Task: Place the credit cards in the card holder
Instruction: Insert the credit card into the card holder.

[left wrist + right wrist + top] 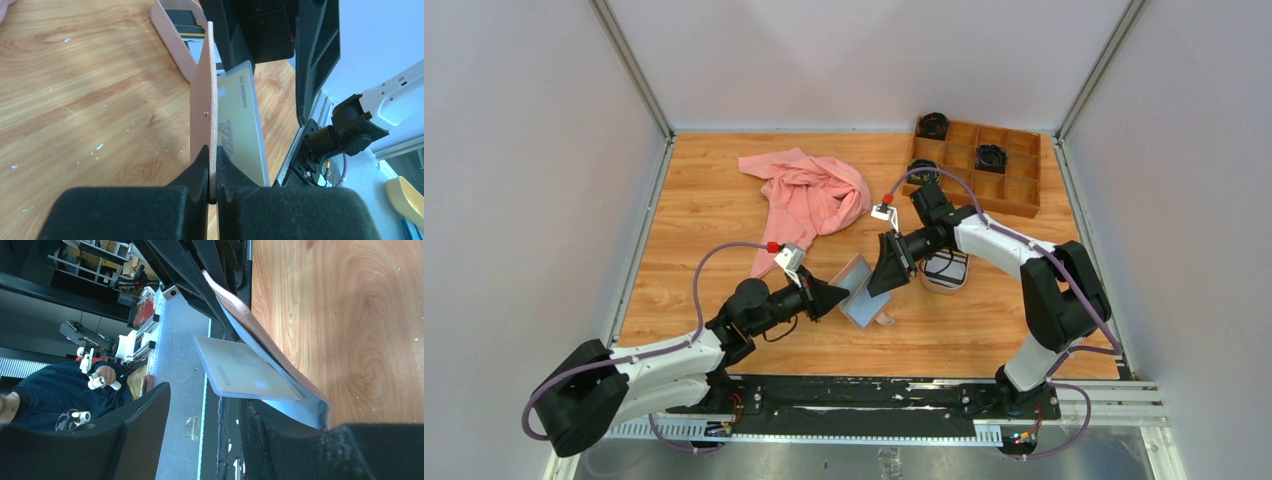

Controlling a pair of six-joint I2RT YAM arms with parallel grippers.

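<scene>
Card holder [857, 292] held on edge at mid-table [694, 250], between the two arms. Pinched at its tan flap by the left gripper [212, 176] - fingers pressed tight on it, arm stretched low and reaching in from the left. Yellow-gold card [240, 125] fully in the blue pocket. Opposite, right gripper [210, 440] with fingers part open - card and holder in the gap, forearm angled down just beside the pinkish tray [946, 285].
</scene>
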